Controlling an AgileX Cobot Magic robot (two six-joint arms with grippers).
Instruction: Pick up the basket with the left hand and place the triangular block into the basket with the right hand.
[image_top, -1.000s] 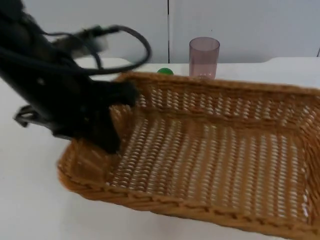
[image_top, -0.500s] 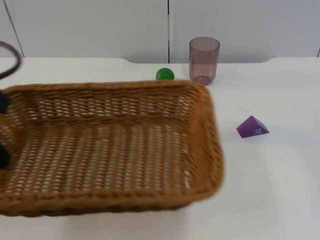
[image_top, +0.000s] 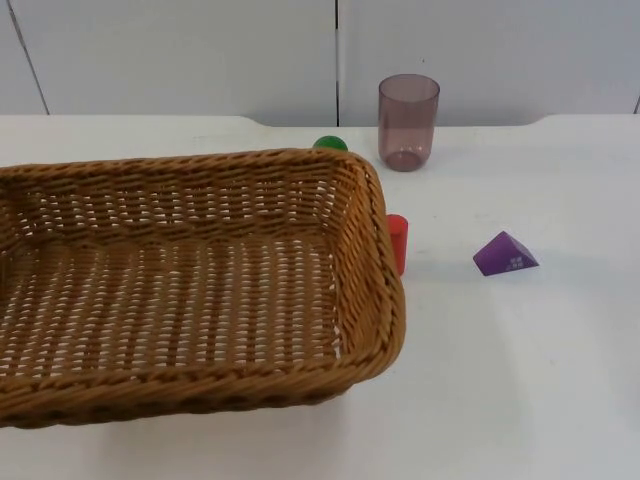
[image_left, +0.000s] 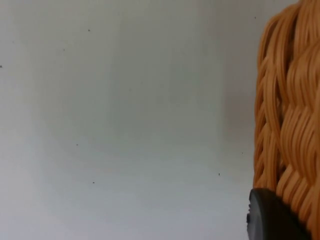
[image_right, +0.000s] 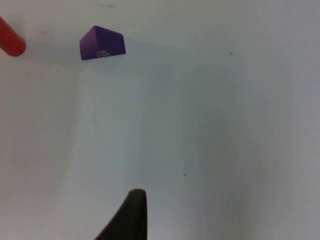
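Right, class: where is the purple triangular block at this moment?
In the top view the block lies on the white table, right of the basket and the red cylinder, nearer than the cup.

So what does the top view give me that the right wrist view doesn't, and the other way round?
Top view only: the wicker basket, the green ball behind its far rim, and the purple tumbler by the grey partition wall. Right wrist view only: the right gripper's black fingertip over the white table. Both: the purple triangular block and the red cylinder, the cylinder beside the basket's right wall.
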